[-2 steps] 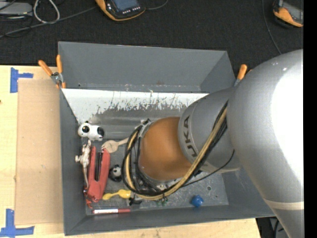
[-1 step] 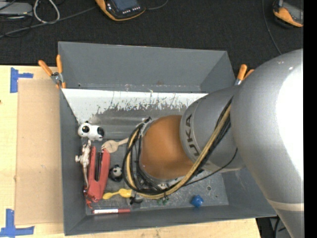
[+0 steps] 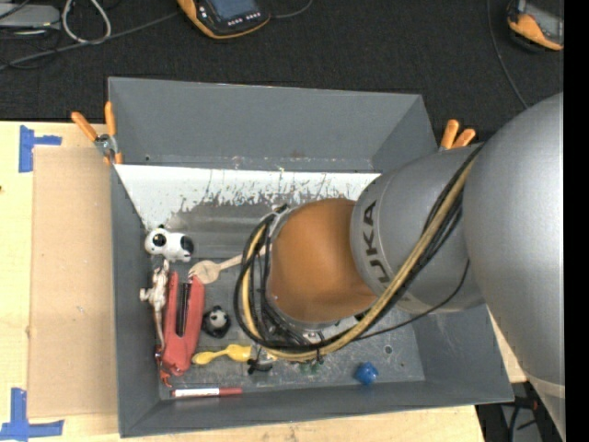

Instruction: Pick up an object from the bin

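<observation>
Centring over one thing matters, perhaps the yellow curved plastic piece (image 3: 222, 354) just beside the gripper (image 3: 265, 361) in the grey metal bin (image 3: 276, 127). Whether the gripper is spread or pressed together cannot be told.

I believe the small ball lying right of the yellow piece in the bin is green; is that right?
Not quite: the camera view shows that the small ball is blue, not green; it does lie right of the yellow piece.
</observation>
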Controlling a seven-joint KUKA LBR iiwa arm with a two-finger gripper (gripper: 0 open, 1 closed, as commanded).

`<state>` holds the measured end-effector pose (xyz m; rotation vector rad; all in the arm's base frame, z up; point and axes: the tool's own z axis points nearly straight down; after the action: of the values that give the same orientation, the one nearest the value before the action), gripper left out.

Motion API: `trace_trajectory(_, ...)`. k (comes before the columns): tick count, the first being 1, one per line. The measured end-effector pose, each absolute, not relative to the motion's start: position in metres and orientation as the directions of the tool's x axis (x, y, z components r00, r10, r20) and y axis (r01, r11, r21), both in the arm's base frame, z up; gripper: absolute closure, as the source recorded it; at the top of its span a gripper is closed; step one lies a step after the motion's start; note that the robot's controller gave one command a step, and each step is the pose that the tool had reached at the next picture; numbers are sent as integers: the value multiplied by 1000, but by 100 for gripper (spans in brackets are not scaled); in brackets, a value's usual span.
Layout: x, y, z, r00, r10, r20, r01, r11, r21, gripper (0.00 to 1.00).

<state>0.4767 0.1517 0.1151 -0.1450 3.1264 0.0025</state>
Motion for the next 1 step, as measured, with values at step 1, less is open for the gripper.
trace_trajectory(1,478,152,144,-996,-88,-17,-88,996,3,100)
